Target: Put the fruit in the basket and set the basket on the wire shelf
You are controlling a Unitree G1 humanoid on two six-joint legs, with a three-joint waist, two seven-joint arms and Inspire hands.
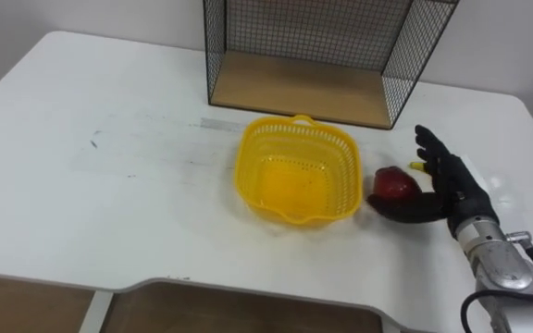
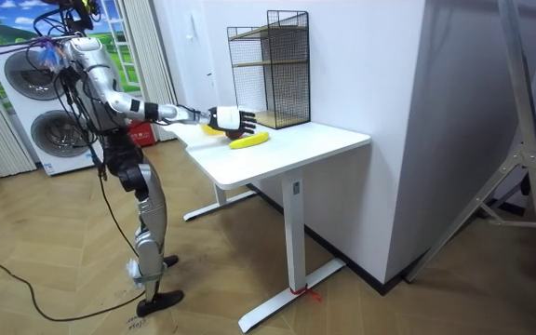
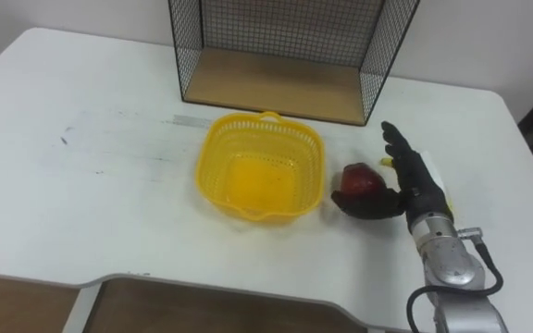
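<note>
Item: round red apple, on the white bench just right of the empty yellow plastic mesh basket.
Right hand: against the apple's right side, fingers straight and apart, thumb stretched along its near side, not clamped.
Bearing: apple lies left of the palm, basket beyond it.
Behind: black wire shelf.

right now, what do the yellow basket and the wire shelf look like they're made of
The basket looks like moulded plastic: glossy yellow, with a lattice of slots. The wire shelf seems to be black-coated metal, a thin square grid. Its floor board looks like wood or laminate, matt tan.
</note>
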